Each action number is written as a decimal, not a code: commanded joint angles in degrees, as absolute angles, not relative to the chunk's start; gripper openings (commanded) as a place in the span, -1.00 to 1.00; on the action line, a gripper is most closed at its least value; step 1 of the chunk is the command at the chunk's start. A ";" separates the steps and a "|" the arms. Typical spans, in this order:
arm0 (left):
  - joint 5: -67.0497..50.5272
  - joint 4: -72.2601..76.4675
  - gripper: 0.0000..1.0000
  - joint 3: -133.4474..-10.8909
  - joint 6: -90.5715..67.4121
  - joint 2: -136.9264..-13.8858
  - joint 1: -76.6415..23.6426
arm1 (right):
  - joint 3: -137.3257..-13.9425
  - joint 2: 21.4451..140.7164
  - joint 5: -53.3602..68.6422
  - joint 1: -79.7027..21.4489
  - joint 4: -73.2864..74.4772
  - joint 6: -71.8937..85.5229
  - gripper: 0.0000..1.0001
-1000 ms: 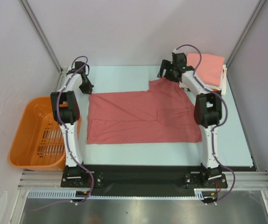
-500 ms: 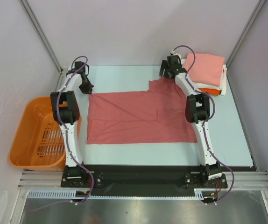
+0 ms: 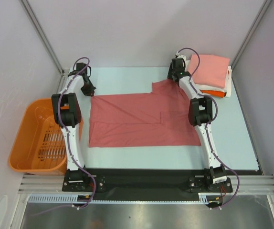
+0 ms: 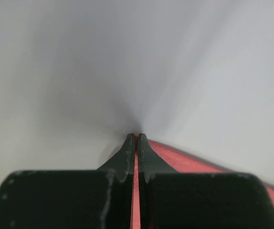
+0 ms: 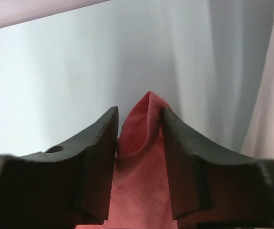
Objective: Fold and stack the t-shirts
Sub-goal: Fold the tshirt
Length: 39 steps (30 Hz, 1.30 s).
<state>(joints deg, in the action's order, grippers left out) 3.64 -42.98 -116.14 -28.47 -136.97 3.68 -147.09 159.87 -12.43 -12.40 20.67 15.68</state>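
Dusty-red t-shirt [image 3: 137, 119] lies spread flat mid-worktop [image 3: 232, 143], between my two arms; one sleeve sticks out at its far right corner. Left jaws are pressed together on the shirt's far left corner; the left wrist view shows a thin strip of red cloth pinched between them, low at the worktop surface. Right jaws are at the far right sleeve tip, partway apart; a peak of red cloth is bunched between them, touching both inner faces; cannot tell if that is a firm pinch. Folded stack [image 3: 212, 76] sits in the far right corner, just beside the right jaws; salmon-pink t-shirt [image 3: 211, 68] on top, white [image 3: 228, 81] and orange [image 3: 213, 91] edges under it. Orange basket [image 3: 20, 138] sits off the worktop's left edge, apart from the red shirt.
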 commanded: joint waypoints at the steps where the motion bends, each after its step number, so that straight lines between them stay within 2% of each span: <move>1: 4.75 -45.53 -0.99 -115.66 -27.77 -137.02 4.13 | -148.63 159.70 -11.08 -12.39 21.09 16.00 -0.27; 2: 4.66 -45.44 -0.99 -115.75 -27.77 -137.02 4.04 | -147.49 159.35 -10.29 -12.39 21.09 16.00 -0.40; 3: 4.57 -45.44 -0.99 -116.10 -27.69 -137.02 4.13 | -146.61 159.00 -10.20 -12.48 20.75 16.00 -0.74; 4: 4.48 -45.53 -0.99 -116.28 -27.69 -137.02 4.04 | -145.56 157.95 -10.37 -12.48 20.22 16.08 -0.93; 5: 4.22 -45.53 -0.99 -116.54 -27.69 -136.93 4.13 | -144.50 157.24 -10.11 -12.57 19.69 16.17 -1.00; 12: 1.23 -45.62 -0.99 -115.94 -27.51 -132.11 3.78 | -140.72 148.73 -8.53 -12.48 19.77 16.26 -1.00; 16: -1.23 -45.44 -0.99 -113.03 -27.07 -126.92 3.78 | -131.69 138.54 -8.09 -12.48 18.20 16.79 -1.00; 18: -1.32 -45.18 -0.99 -110.93 -26.72 -123.59 3.78 | -123.25 131.62 -7.38 -12.48 15.84 16.96 -1.00; 27: -5.18 -36.39 -0.99 -87.75 -25.75 -108.48 3.78 | -89.01 107.69 -7.91 -13.62 8.01 16.61 -1.00; 34: -4.92 -32.09 -0.99 -75.07 -26.28 -100.12 3.78 | -67.02 89.32 -9.14 -13.62 4.05 19.24 -1.00; 39: -2.20 -31.47 -0.99 -69.80 -26.63 -96.77 3.95 | -56.53 78.77 -9.31 -13.80 3.25 21.97 -1.00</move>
<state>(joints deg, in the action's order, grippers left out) -4.05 -34.52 -71.77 -26.92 -101.60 3.66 -59.96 84.79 -7.77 -13.54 6.63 19.66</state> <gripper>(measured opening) 0.011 0.017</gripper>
